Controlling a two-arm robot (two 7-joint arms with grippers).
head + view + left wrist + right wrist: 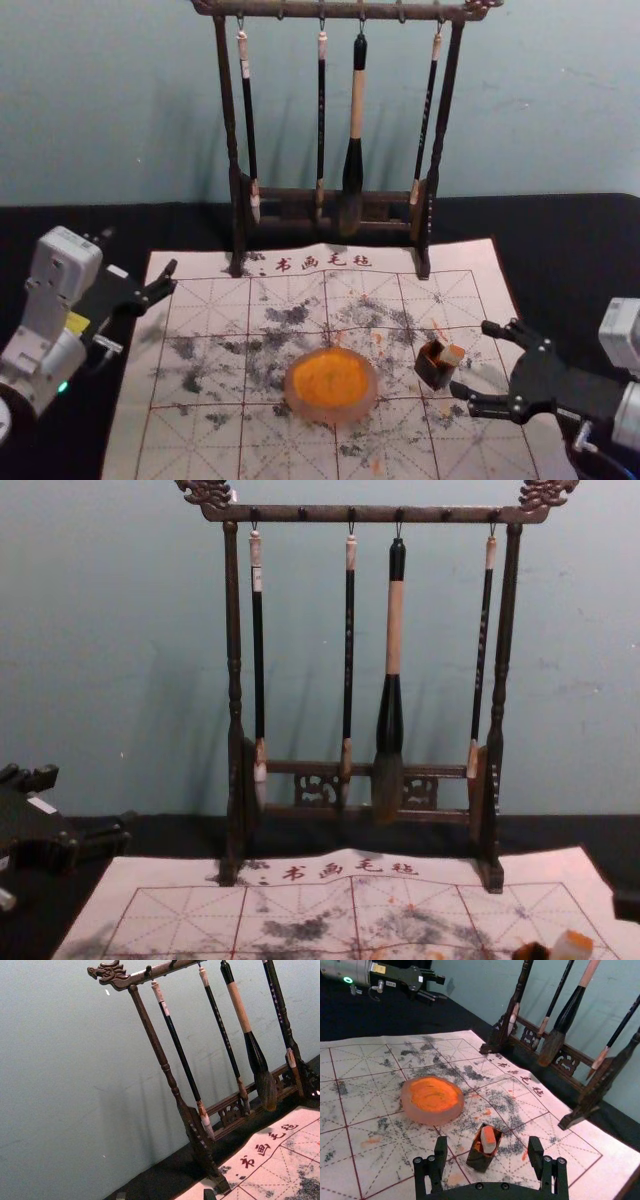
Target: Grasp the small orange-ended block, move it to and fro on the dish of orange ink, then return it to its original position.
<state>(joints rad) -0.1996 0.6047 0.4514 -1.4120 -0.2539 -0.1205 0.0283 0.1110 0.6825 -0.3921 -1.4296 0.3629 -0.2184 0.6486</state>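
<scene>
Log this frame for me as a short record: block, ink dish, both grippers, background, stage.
block: orange-ended block, standing out of a small dark holder
ink dish: round dish of orange ink, on the gridded mat, left of the holder
right gripper: open, near the holder, nothing held
left gripper: open, by the mat's left edge
background: wooden rack with four hanging brushes
stage: block not yet grasped
</scene>
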